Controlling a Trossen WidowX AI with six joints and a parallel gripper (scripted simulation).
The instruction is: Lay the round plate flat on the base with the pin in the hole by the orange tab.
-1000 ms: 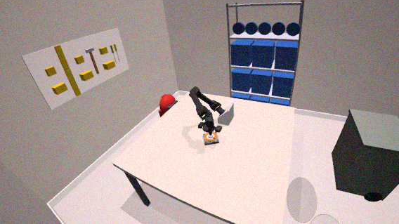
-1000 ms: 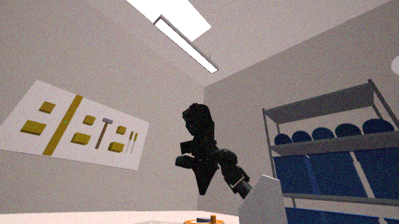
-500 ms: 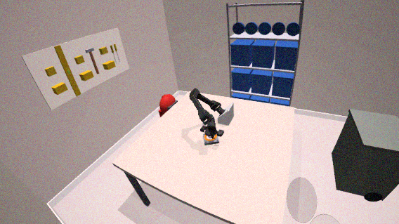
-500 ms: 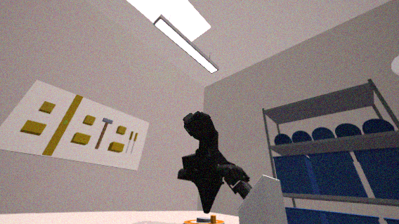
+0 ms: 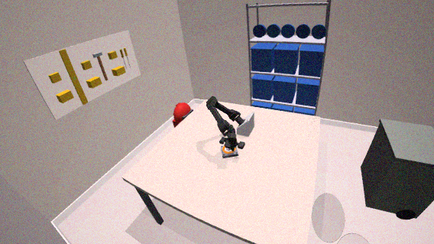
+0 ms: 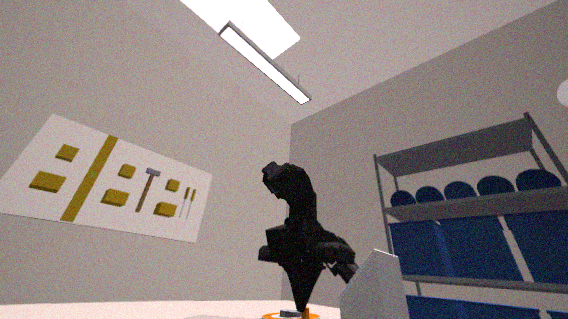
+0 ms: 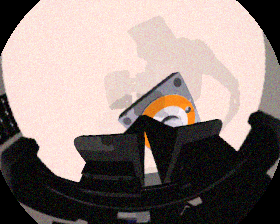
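Near the middle of the top view, a little below centre, the gripper [image 5: 229, 148] hangs directly over the round plate [image 5: 230, 151], which lies on its grey square base [image 5: 230, 154] on the table [image 5: 267, 170]. The fingers are pressed fully together and hold nothing; they make one narrow point aimed downward.

At the bottom centre of the exterior view this point comes down very close to the plate's edge, next to the orange tab [image 6: 305, 313], but I cannot tell if it already touches. In the wrist view the plate shows just above the centre of the frame as an orange ring with a pale middle, partly hidden behind the dark closed fingers. A small dark dot on the right of the ring may be the hole; I cannot make out the pin.

My judgement is that the tip is meant to push the tab sideways and turn the plate around the post. The risks are these: if the tip presses too hard from above, the plate may jam on the pin and not turn; if it slips over the tab, the plate will not rotate; if it pushes too far, the hole passes the pin.
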